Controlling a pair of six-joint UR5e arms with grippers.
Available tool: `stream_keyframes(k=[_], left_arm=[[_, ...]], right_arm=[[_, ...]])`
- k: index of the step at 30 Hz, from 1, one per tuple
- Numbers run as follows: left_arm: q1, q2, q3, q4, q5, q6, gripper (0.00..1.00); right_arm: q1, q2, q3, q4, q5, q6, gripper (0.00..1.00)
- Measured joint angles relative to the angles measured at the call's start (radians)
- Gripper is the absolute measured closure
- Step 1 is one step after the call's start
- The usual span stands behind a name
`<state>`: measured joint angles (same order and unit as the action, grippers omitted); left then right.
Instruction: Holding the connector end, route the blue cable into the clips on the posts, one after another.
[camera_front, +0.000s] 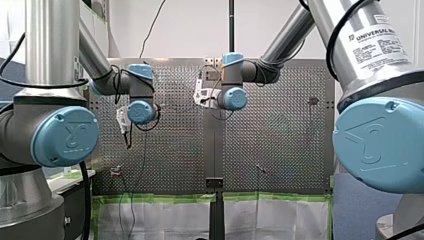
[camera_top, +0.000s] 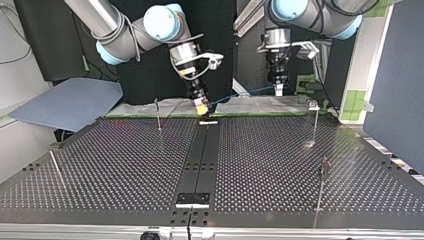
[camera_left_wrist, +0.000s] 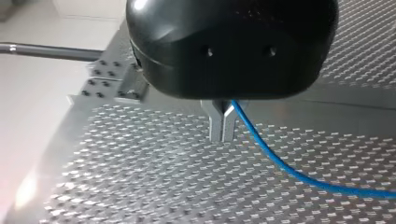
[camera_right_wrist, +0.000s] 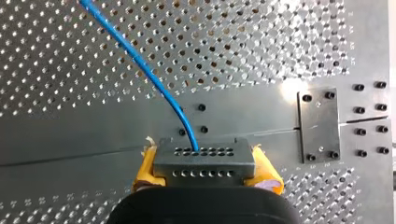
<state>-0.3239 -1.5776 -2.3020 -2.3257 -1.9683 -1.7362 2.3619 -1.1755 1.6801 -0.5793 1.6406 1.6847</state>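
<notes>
A robotics laboratory is seen: two industrial arms (camera_top: 120, 37) mounted over a perforated table (camera_top: 100, 165), fitted with thin posts (camera_top: 158, 114) and edged with green tape (camera_front: 160, 198).

Blue cable (camera_left_wrist: 280, 163) ran off frame; its start hid under housing of left hand (camera_left_wrist: 222, 135). Base of connector (camera_right_wrist: 204, 158) hid behind right hand (camera_right_wrist: 205, 171). Clip on post (camera_top: 316, 122) near left hand was too small to tell.

Cable (camera_right_wrist: 140, 60): blue. Connector (camera_right_wrist: 204, 161): grey, two rows of dark holes. Pads (camera_right_wrist: 268, 176) of my right gripper (camera_right_wrist: 204, 164): yellow. Table (camera_right_wrist: 280, 46): grey metal, regular hole pattern. Edge tape (camera_front: 165, 198): apparently green
</notes>
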Motion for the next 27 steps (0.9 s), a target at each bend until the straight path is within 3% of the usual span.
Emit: stream_keyframes(k=[7,19,27], left_arm=[[0.068,0.065,0.068,-0.068,0.040,-0.051,0.98],[0.180,0.156,0.180,-0.179,0.045,-0.096,0.98],[0.219,0.172,0.211,-0.246,0.066,-0.105,0.98]], right_arm=[[0.001,0.004,-0.058,0.024,-0.022,0.007,1.00],[0.001,0.006,-0.146,0.070,-0.036,0.008,1.00],[0.002,0.007,-0.195,0.089,-0.037,0.008,1.00]])
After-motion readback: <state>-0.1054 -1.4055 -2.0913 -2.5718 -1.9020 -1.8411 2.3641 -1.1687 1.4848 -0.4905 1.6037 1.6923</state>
